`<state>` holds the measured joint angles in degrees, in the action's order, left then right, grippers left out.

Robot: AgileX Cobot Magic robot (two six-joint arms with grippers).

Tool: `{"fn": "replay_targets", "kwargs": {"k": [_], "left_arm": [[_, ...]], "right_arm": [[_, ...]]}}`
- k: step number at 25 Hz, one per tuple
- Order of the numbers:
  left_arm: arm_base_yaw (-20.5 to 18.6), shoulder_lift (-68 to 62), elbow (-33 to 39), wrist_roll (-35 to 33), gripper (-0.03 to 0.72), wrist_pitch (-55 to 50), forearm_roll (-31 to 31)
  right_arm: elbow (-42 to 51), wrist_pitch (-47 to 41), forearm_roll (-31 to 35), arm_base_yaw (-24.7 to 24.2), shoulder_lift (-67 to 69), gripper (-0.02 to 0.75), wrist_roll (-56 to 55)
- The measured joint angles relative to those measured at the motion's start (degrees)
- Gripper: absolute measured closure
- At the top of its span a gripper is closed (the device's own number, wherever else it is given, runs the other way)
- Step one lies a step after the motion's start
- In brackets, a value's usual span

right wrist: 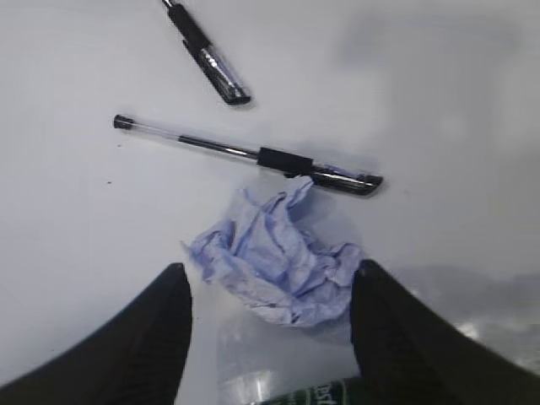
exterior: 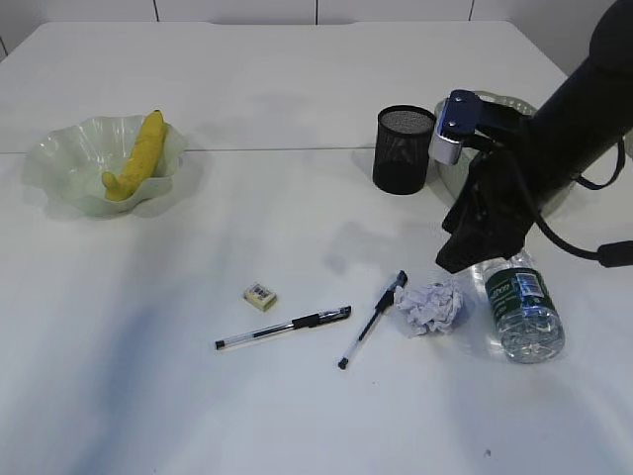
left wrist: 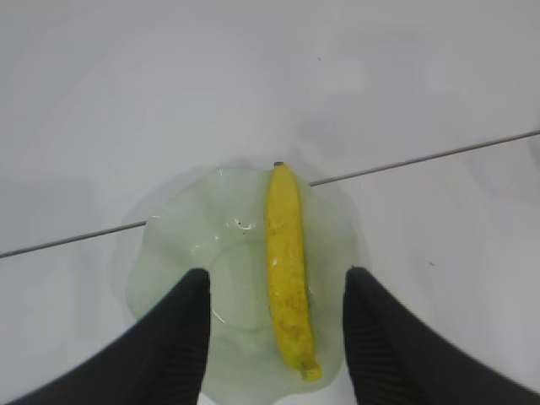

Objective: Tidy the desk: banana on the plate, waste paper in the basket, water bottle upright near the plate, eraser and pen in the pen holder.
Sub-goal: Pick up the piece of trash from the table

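Open right fingers [right wrist: 173, 329] above waste paper [right wrist: 274, 257]

Pretty plain setup: everything is laid out on a big white table [exterior: 297, 416], split by a thin seam [exterior: 277, 150] running across it. Behind it, pale wall panels [exterior: 237, 10] are seen. Soft shadows are cast by even light.

You have open worktop [exterior: 148, 396] along the near edge and through the middle. Toward the right edge, the crumpled paper [exterior: 431, 306] sits between a pen [exterior: 372, 320] and the lying bottle [exterior: 522, 309], close to both. The pen holder [exterior: 403, 149] and basket [exterior: 504, 105] crowd the far right.
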<state>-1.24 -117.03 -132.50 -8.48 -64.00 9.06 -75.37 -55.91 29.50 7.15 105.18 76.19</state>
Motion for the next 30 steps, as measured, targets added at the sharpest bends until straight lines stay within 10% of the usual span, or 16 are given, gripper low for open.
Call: {"fn": "replay_targets", "kwargs": {"k": [30], "left_arm": [[0.00,0.00,0.00,-0.09,0.330,-2.95,-0.34]], "right_arm": [[-1.92,0.38,-10.39,4.75,8.91,0.290,-0.74]]}}
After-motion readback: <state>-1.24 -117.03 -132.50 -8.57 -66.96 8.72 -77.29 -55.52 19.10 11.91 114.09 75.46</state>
